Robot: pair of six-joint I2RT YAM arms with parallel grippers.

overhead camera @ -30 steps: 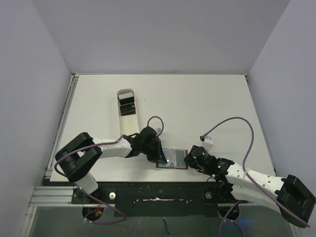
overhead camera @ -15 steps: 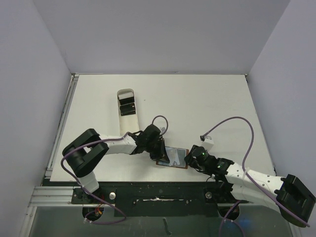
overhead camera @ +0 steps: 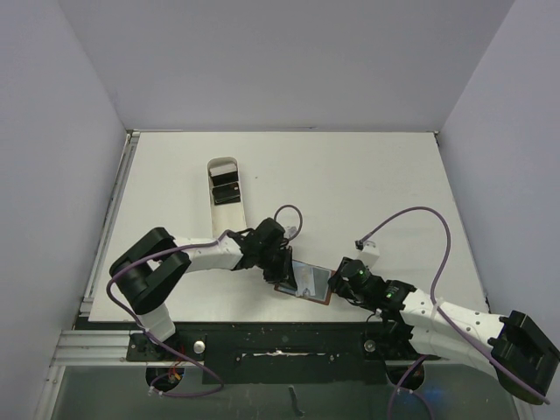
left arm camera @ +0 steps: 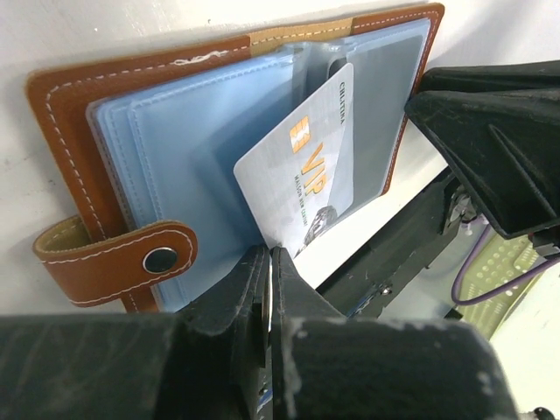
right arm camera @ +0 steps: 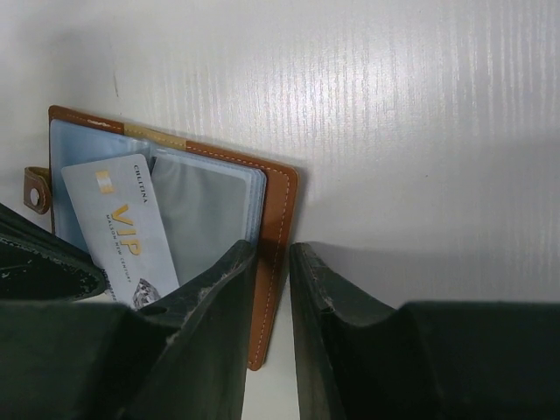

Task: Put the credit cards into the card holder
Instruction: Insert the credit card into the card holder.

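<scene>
Long white tray (overhead camera: pixel 229 221) on the white table (overhead camera: pixel 350 184) (left of middle) — 3 pale walls (overhead camera: pixel 280 61) around.

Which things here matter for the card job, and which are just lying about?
In the job:
card holder
VIP card, pinched in the left fingers
dark cards in the white tray
right fingers at the holder's edge

Lying about:
white tray itself
purple cable

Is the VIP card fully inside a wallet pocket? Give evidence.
Not fully: the VIP card sticks out tilted, chip and lettering exposed, one corner in the left gripper. Tip entry: cannot tell.
</scene>
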